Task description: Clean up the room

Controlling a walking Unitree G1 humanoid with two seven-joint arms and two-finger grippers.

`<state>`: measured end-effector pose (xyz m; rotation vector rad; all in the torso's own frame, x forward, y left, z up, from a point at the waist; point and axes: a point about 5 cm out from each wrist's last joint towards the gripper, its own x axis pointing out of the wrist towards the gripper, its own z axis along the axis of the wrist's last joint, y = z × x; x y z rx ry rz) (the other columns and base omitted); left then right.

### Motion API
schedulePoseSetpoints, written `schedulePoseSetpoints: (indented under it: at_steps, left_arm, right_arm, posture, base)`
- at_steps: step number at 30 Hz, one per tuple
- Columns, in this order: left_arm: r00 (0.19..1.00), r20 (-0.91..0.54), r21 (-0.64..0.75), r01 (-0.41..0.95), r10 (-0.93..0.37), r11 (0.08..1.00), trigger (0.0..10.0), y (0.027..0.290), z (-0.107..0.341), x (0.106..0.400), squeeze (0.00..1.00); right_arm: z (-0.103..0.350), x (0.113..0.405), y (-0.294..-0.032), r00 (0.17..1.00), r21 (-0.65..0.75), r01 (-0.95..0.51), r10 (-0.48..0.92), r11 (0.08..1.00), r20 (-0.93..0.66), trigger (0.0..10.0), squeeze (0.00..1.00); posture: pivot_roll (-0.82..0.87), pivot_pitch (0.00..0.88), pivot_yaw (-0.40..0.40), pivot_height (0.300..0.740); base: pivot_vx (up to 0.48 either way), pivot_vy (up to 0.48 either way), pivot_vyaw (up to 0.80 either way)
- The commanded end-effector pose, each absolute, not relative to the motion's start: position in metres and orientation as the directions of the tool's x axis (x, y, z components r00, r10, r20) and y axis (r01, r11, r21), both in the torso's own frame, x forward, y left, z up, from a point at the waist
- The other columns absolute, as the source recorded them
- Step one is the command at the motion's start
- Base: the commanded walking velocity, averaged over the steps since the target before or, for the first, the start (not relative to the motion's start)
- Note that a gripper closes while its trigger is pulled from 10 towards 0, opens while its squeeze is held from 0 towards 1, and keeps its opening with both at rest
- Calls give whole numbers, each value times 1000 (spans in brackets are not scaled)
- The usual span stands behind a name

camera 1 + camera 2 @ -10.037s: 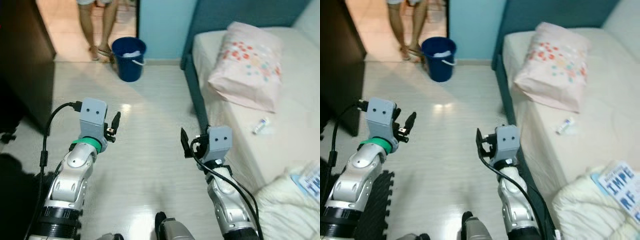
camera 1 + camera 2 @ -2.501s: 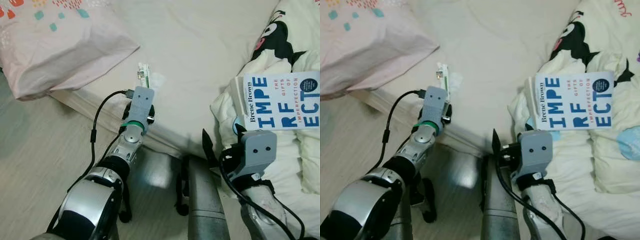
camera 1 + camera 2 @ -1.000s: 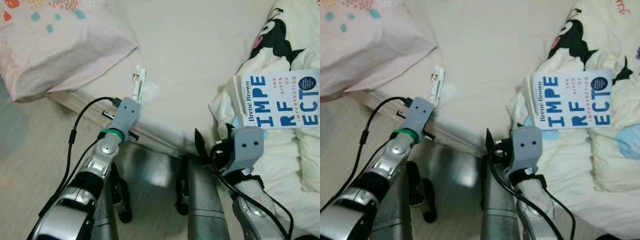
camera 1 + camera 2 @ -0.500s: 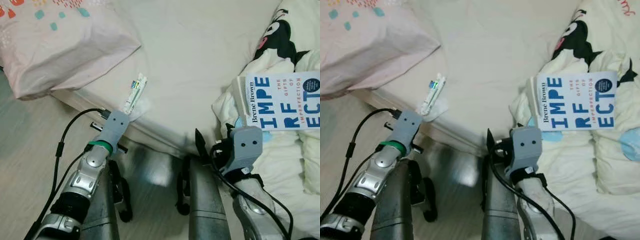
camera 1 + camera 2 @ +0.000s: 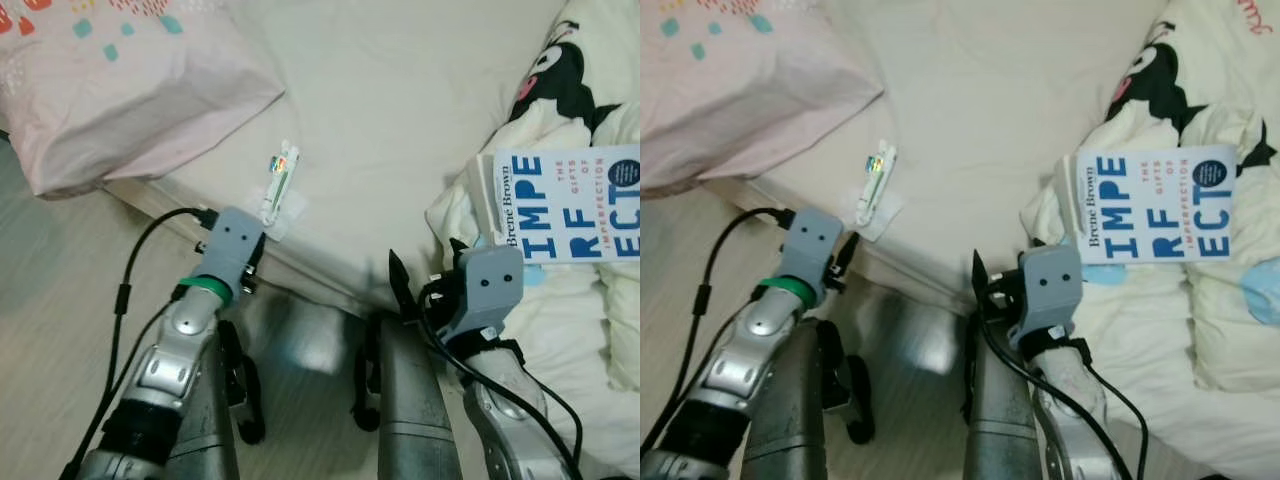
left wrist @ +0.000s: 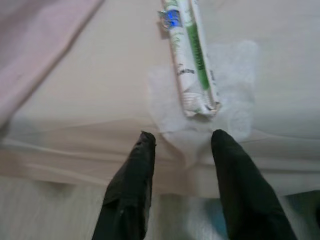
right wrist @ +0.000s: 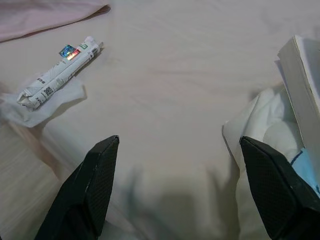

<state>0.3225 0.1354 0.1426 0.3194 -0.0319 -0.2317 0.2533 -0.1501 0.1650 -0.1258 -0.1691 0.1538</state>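
A small white-and-green tube point(image 5: 278, 180) lies on a clear plastic wrapper point(image 6: 230, 85) near the edge of the cream bed point(image 5: 400, 110). My left gripper point(image 6: 182, 140) is open at the bed's edge, just short of the tube's near end, touching nothing. My right gripper point(image 7: 180, 145) is open wide, low at the bed's side beside the rumpled blanket point(image 5: 590, 80). A blue-and-white book point(image 5: 565, 200) rests on that blanket, close to the right wrist.
A pink patterned pillow point(image 5: 130, 90) lies on the bed left of the tube. Pale wooden floor point(image 5: 60, 290) runs along the bed's left side. My own legs point(image 5: 400, 400) stand against the bed frame below.
The view has swung from the floor and doorway to the bed. The left gripper drew back from the tube to the bed's edge, then edged slightly forward. The right arm came down to the bed's side, then barely moved.
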Motion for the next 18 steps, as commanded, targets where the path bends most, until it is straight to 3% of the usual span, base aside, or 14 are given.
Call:
schedulePoseSetpoints:
  at_steps: [1, 5, 6, 13, 18]
  left_arm:
    - [968, -48, 321, 247, -245, 914, 10000, 139, 135, 314, 1000]
    - [965, -44, 315, 260, -260, 913, 10000, 141, 142, 311, 1000]
    - [963, -42, 300, 265, -265, 916, 10000, 141, 145, 311, 0]
    - [942, -77, 180, 336, -327, 925, 10000, 103, 140, 340, 0]
    - [939, -120, 178, 340, -322, 924, 10000, 88, 133, 355, 0]
  right_arm:
    - [155, 250, -152, 980, -133, -142, 159, 981, 120, 10000, 0]
    - [154, 251, -151, 980, -131, -144, 160, 981, 120, 10000, 0]
    - [154, 252, -151, 979, -130, -145, 161, 981, 122, 10000, 0]
    - [154, 253, -145, 977, -122, -157, 172, 980, 126, 10000, 0]
    - [154, 253, -145, 977, -123, -154, 169, 980, 127, 10000, 0]
  posture:
    - [-152, 392, 97, 601]
    - [-139, 396, 102, 601]
    - [-136, 398, 100, 601]
    - [-157, 410, 99, 601]
    - [-165, 415, 103, 601]
  base:
    - [0, 0, 0]
    - [0, 0, 0]
    - [0, 0, 0]
    - [0, 0, 0]
    - [0, 0, 0]
